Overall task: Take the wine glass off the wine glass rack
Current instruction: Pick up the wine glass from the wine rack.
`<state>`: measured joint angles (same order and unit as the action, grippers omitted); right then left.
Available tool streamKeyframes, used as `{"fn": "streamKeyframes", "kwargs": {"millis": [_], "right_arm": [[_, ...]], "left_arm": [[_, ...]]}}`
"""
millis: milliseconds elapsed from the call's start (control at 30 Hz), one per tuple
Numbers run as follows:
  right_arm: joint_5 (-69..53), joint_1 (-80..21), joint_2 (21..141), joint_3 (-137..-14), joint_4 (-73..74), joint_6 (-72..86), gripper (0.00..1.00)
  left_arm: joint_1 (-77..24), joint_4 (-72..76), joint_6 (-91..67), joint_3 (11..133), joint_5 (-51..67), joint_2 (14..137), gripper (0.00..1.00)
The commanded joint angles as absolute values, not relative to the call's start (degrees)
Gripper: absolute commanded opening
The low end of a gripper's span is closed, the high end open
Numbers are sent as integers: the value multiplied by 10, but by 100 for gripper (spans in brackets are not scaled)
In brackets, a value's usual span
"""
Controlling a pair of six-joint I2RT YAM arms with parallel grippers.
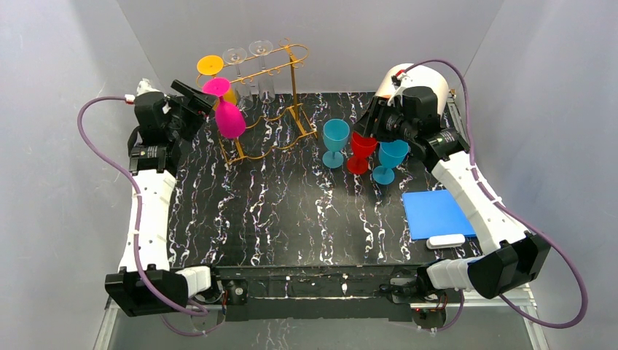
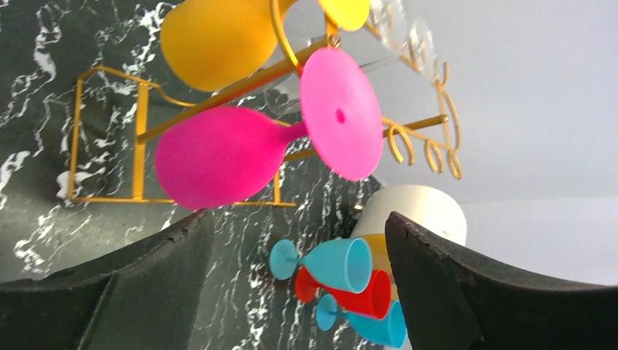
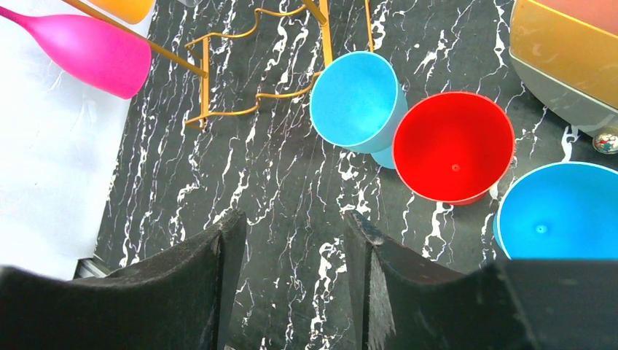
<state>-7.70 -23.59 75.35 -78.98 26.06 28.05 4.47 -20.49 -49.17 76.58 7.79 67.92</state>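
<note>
The gold wire wine glass rack point(image 1: 280, 80) stands at the back left of the table. A pink wine glass point(image 1: 229, 118) hangs upside down from its front rail end, with an orange one point(image 1: 210, 65) and two clear ones point(image 1: 248, 52) behind it. My left gripper point(image 1: 206, 100) is open just left of the pink glass, not touching it. In the left wrist view the pink bowl point(image 2: 218, 157) and foot point(image 2: 341, 113) lie above the open gripper point(image 2: 299, 233), which holds nothing. My right gripper point(image 1: 369, 125) point(image 3: 291, 233) is open over the red and blue glasses.
Two blue glasses point(image 1: 336, 141) point(image 1: 391, 159) and a red glass point(image 1: 361, 151) stand upright mid-right, just under the right gripper. A blue mat point(image 1: 436, 213) with a white block point(image 1: 446, 240) at its near edge lies front right. Grey walls enclose the table.
</note>
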Motion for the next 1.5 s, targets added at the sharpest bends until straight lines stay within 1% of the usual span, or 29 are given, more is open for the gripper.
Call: {"fn": "streamKeyframes", "kwargs": {"millis": [0, 67, 233, 367, 467, 733, 800, 867, 933, 1067, 1233, 1333, 1367, 1467], "right_arm": [[-85, -234, 746, -813, 248, 265, 60], [-89, -233, 745, -810, 245, 266, 60], [-91, -234, 742, -807, 244, 269, 61], [-90, -234, 740, -800, 238, 275, 61], [-106, -233, 742, -802, 236, 282, 61], [-117, -233, 744, -796, 227, 307, 61], [-125, -234, 744, -794, 218, 311, 61], [-126, -233, 747, -795, 216, 313, 61], [-126, -233, 748, -797, 218, 313, 61], [-127, -233, 747, -798, 220, 314, 61], [-126, -233, 747, -805, 218, 316, 62], [-125, -234, 747, -804, 217, 320, 61], [-125, -233, 747, -804, 217, 322, 62], [-130, -234, 745, -802, 209, 331, 62]], "left_arm": [[70, -141, -554, 797, 131, 692, 82], [81, -120, -573, 797, 143, 705, 78], [99, -71, -611, 783, 166, 730, 60], [102, -35, -623, 778, 187, 755, 54], [103, -17, -631, 772, 199, 765, 47], [103, 16, -628, 746, 218, 766, 46], [103, 22, -631, 739, 218, 769, 44], [103, 29, -635, 737, 219, 774, 37], [103, 35, -635, 740, 224, 778, 25], [104, 26, -620, 738, 222, 773, 13], [104, 11, -609, 735, 213, 767, 8], [103, 22, -615, 724, 213, 763, 3], [104, 25, -618, 722, 215, 764, 0], [104, 49, -635, 712, 226, 762, 0]]}}
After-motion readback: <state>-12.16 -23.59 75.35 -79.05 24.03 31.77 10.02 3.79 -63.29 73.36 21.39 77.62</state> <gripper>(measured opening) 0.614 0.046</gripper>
